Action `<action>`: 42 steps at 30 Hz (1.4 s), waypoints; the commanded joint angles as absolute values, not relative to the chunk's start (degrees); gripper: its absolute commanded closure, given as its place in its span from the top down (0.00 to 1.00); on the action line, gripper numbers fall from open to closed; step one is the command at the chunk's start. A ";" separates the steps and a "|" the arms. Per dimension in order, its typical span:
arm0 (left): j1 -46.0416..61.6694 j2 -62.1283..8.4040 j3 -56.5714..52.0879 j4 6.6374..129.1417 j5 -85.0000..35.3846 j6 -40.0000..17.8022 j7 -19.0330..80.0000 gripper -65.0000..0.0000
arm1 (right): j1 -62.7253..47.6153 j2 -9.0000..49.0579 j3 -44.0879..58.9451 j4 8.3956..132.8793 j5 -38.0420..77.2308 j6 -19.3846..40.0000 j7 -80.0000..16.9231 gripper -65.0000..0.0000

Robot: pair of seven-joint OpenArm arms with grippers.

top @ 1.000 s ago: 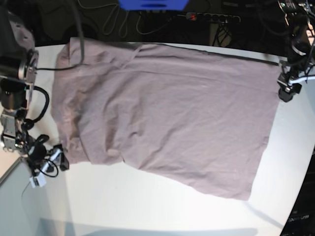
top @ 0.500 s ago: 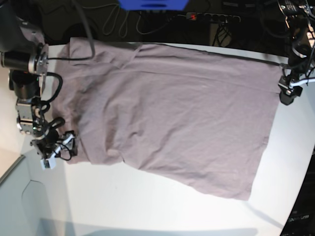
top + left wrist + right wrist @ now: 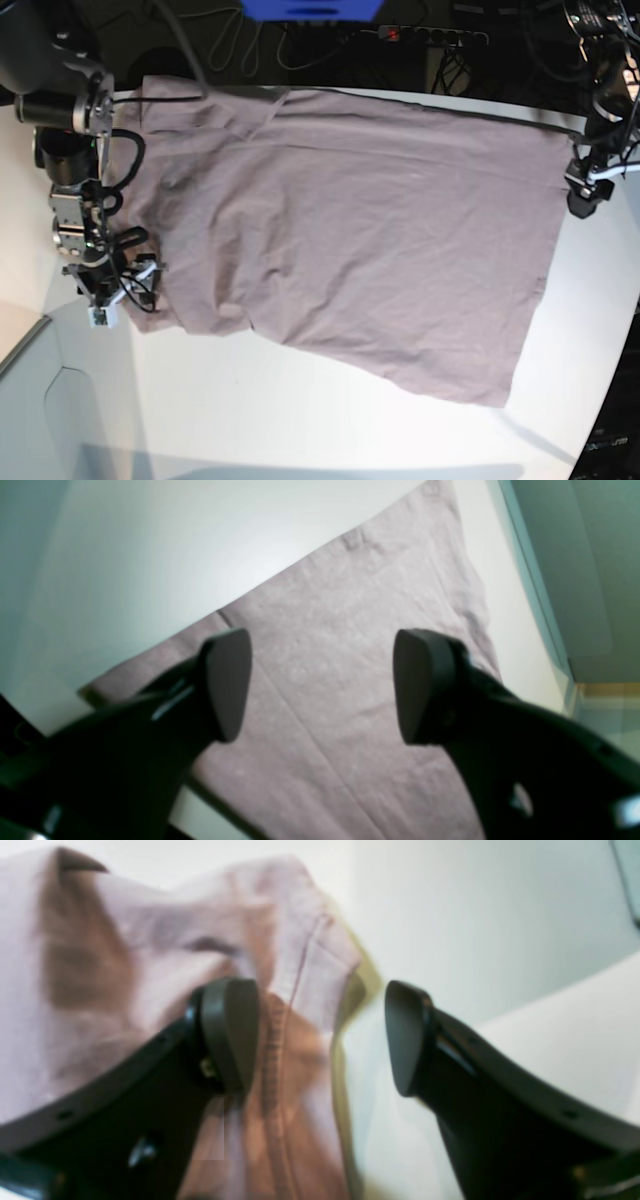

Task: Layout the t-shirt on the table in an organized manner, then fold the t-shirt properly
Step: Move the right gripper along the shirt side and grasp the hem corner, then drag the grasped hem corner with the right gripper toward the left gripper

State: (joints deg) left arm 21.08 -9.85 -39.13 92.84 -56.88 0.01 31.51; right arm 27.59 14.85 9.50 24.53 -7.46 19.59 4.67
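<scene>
Spread flat on the counter, the shirt — ready for straightening. Right gripper jaws parted over its sleeve hem, left gripper jaws parted above its bottom edge — nothing grasped.

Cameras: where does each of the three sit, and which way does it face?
Base: overhead, looking down on the t-shirt spread over the table; both arms show at the sides.
Left wrist: behind the open left hand, looking at flat shirt fabric and bare table.
Right wrist: behind the open right hand, looking at a rumpled shirt edge.
All three share the shirt and tabletop.
</scene>
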 commanded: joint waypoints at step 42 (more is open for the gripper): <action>17.01 -9.54 -39.16 93.49 -57.54 0.04 30.99 0.67 | -30.37 9.89 0.31 93.93 -13.32 40.00 12.35 0.07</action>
